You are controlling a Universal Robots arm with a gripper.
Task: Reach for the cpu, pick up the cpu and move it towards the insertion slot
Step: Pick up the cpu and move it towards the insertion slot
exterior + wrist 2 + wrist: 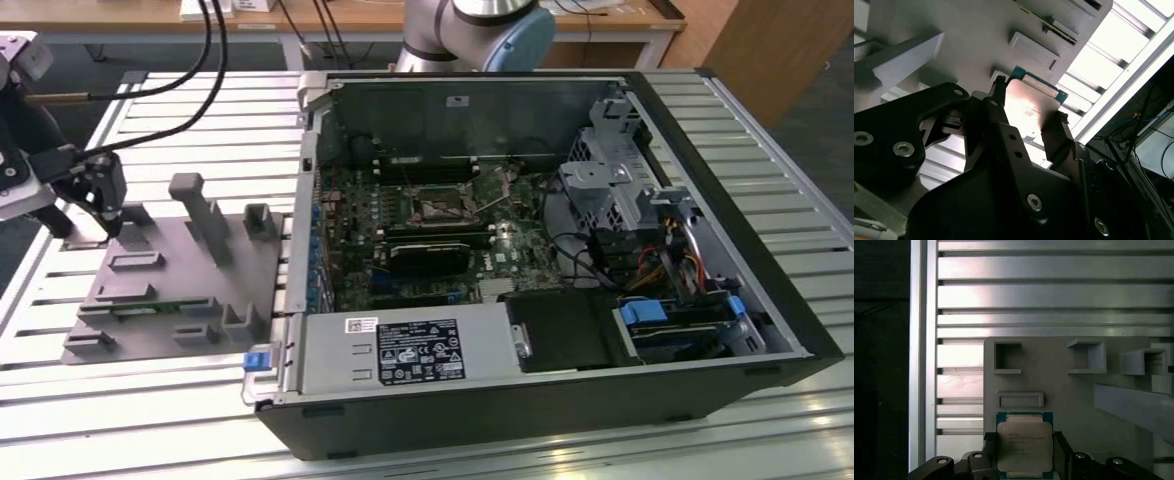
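Observation:
The cpu [1025, 444], a small square chip with a silvery top and a green rim, sits between my gripper's [1025, 460] two black fingers [990, 452], which press on its opposite sides. In the second wrist view the cpu [1026, 105] shows as a shiny plate clamped by the gripper [1029, 114]. It hangs in the air, clear of the grey fixture [1069, 395]. In the exterior view my gripper [91, 232] is at the far left, over the fixture's back corner. The insertion slot [438, 207] lies inside the open computer case, well off to the exterior view's right.
The grey fixture [174, 285] has upright posts [200, 210] and recesses, one holding a green memory stick [140, 311]. The open black case [561, 250] has tall walls, a drive cage and cables. Everything rests on a slatted metal table [160, 110].

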